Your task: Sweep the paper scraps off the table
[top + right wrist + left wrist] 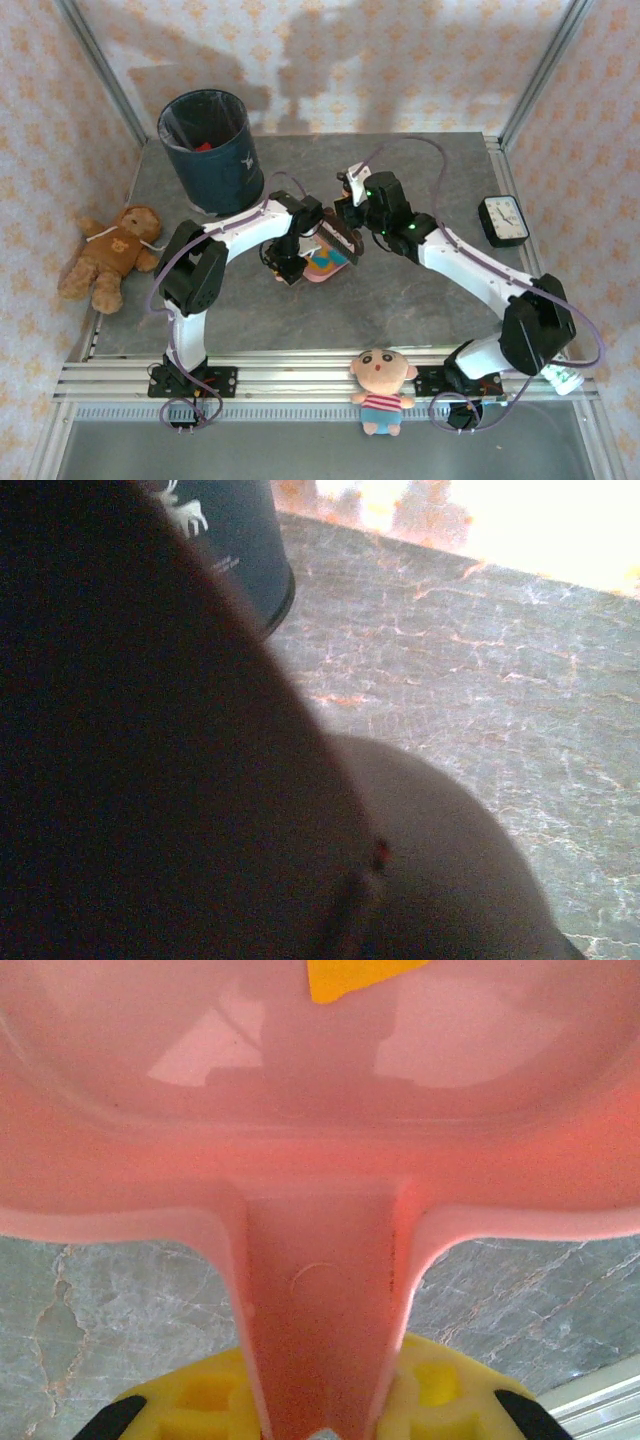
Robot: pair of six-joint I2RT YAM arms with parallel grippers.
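The pink dustpan (322,264) is at the middle of the table (420,300), with orange and blue paper scraps (324,260) lying in it. My left gripper (288,262) is shut on its handle (325,1320), which runs between the yellow fingers (200,1400). One orange scrap (350,975) shows on the pan floor in the left wrist view. My right gripper (352,212) holds a dark brush (341,240) just above the pan's far side. A dark, blurred shape (150,780) fills much of the right wrist view and hides the fingers.
A dark blue bin (210,140) (235,530) stands at the back left with red bits inside. A black clock (503,220) lies at the right. A teddy bear (110,255) sits off the left edge, and a doll (382,390) on the front rail.
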